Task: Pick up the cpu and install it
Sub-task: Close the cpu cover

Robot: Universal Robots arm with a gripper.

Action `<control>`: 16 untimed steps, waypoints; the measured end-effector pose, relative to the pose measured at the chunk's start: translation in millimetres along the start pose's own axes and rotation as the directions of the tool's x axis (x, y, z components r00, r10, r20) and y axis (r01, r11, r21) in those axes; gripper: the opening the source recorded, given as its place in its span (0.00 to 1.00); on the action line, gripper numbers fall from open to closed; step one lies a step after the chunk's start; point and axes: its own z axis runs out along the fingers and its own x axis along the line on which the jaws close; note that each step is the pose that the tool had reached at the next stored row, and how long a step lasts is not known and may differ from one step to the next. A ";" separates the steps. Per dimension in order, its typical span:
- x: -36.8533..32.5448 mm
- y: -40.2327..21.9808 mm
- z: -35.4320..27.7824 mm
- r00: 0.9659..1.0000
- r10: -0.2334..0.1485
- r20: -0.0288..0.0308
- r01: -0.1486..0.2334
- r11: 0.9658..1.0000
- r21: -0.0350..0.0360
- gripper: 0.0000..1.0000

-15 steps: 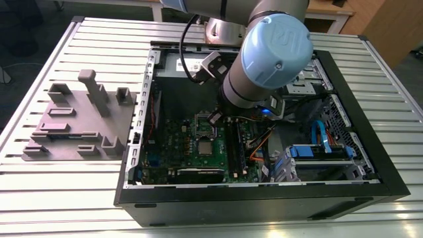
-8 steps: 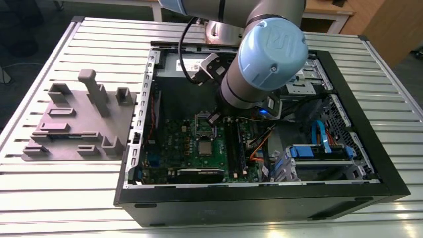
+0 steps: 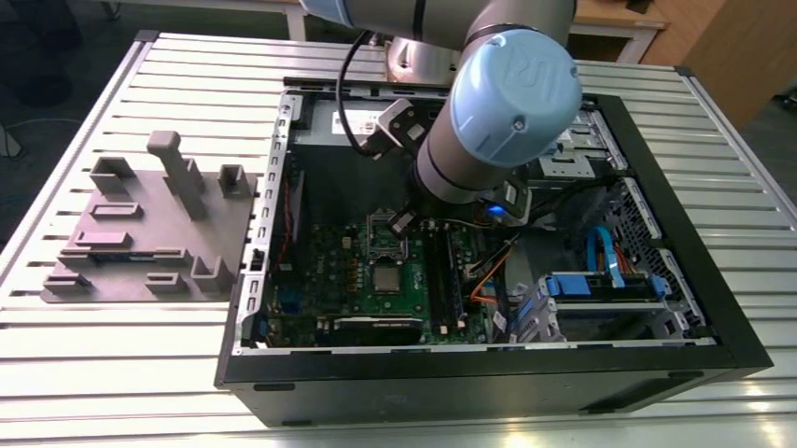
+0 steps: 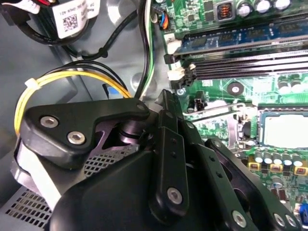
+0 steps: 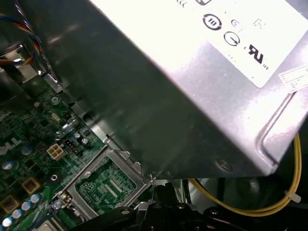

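– Left of the computer case [image 3: 498,383] in the exterior view, on the slatted table [image 3: 75,373]: what is item 1?
– A grey fixture plate [image 3: 149,233] with upright blocks and slots. It lies just beside the case's outer wall.

– And inside the case, moving toward the exterior view's right?
– Item 2, the green motherboard [image 3: 355,280], lies flat on the case floor. Item 3, the cpu [image 3: 387,278], is a small light grey square lying flat in its socket near the board's middle. In the second wrist view it appears as a pale square [image 4: 285,127] within a metal frame. The hinged socket bracket [image 5: 103,185] stands open beside it, toward the rear of the case. The long black memory slots [image 3: 440,280] run just beside the cpu.

– Where is the arm?
– Item 4, the robot arm [image 3: 510,103], reaches down into the case from its rear side. The gripper [image 3: 401,221] hangs low over the motherboard, near the open bracket and apart from the cpu. Its black links [image 4: 166,192] fill the near part of the second wrist view.

– Is it wide or narrow?
– Narrow: the gripper is shut, and nothing is seen held.

– What remains?
– Item 5, the grey power supply [image 5: 192,72], sits at the rear of the case, with a yellow wire [image 5: 269,208] beneath it. Blue cables [image 3: 598,280] lie at the case's right end in the exterior view.
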 end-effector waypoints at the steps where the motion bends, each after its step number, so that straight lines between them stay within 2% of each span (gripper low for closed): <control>1: -0.2 0.1 0.0 1.000 0.001 -0.008 -0.001 1.000 0.005 0.11; 4: -0.5 0.5 -0.5 1.000 0.005 -0.026 -0.005 1.000 0.018 0.11; 5: -0.6 0.8 -1.0 1.000 0.006 -0.030 -0.005 1.000 0.020 0.11; 10: -2.0 3.0 -5.0 0.999 0.010 -0.041 -0.009 1.000 0.023 0.11; 13: -2.2 3.8 -6.3 0.998 0.012 -0.055 -0.011 0.999 0.034 0.11; 16: -2.5 4.8 -8.4 0.998 0.015 -0.065 -0.012 0.999 0.041 0.11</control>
